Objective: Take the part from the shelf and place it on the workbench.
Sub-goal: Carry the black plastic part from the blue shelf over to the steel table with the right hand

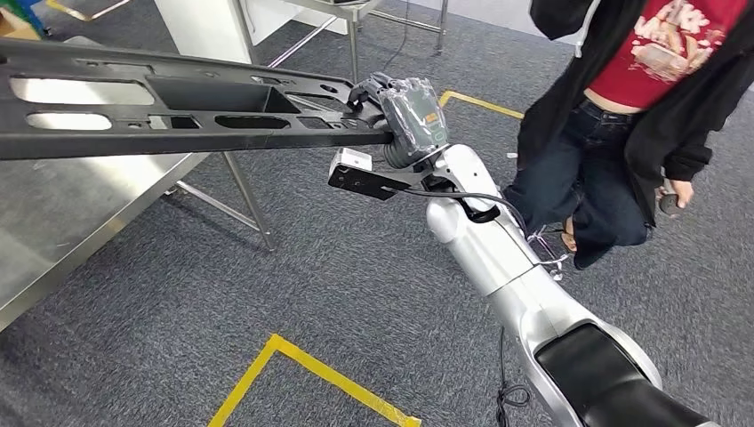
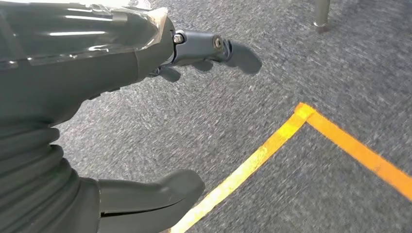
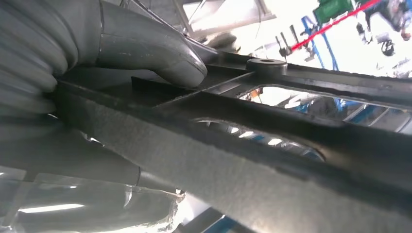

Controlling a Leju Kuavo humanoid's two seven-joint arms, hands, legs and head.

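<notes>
- The part [image 1: 169, 111], a long black frame with cut-out openings, is held level in the air above the steel workbench [image 1: 80, 213] and the grey carpet.
- The right hand [image 1: 405, 120] grips the part at its near end; in the right wrist view the thumb [image 3: 155, 53] presses on the frame's underside and the fingers wrap over its top.
- The left hand [image 2: 97, 97] holds nothing, its thumb and fingers apart, above carpet marked with yellow floor tape [image 2: 272, 145].
- A person [image 1: 640, 116] in a red top and dark jacket stands just beside the right arm.
</notes>
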